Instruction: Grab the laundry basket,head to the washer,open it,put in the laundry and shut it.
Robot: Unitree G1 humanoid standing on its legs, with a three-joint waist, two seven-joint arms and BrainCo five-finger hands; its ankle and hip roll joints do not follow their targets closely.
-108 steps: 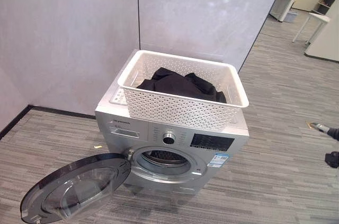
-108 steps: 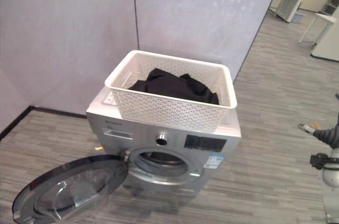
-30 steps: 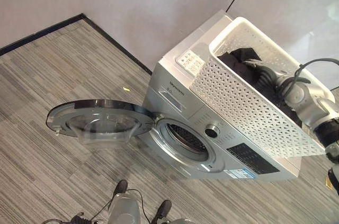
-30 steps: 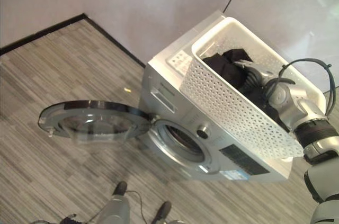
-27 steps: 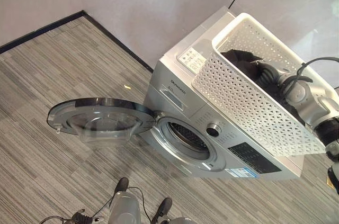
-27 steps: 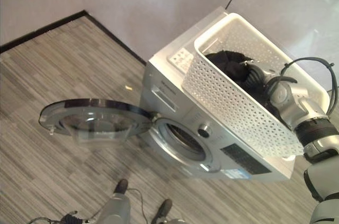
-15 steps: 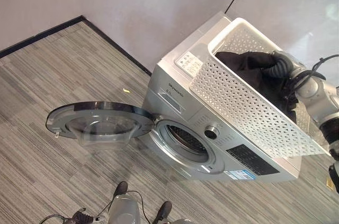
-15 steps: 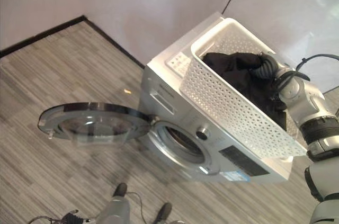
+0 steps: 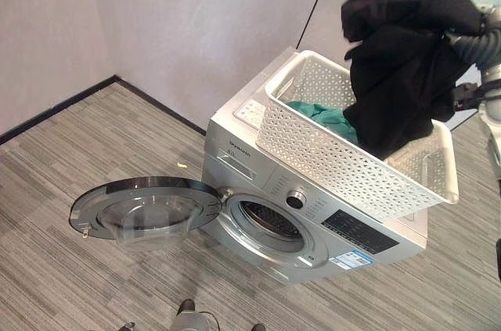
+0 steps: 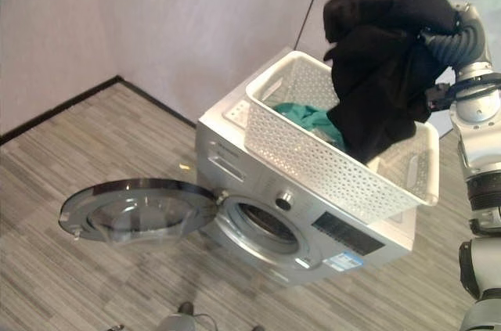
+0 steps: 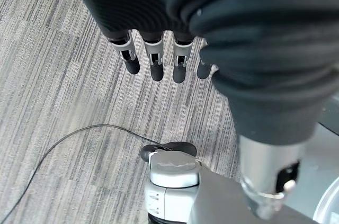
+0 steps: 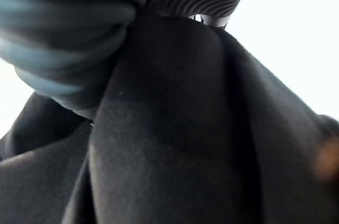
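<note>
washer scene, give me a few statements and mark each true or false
1. The washer door hangs open. True.
2. The laundry basket stands on the floor beside the washer. False: it sits on top of the washer.
3. The right hand holds a black garment lifted above the basket. True.
4. The basket is empty. False: a teal garment lies in it.
5. The left hand grips the door. False: its fingers hang straight over the floor and hold nothing.
</note>
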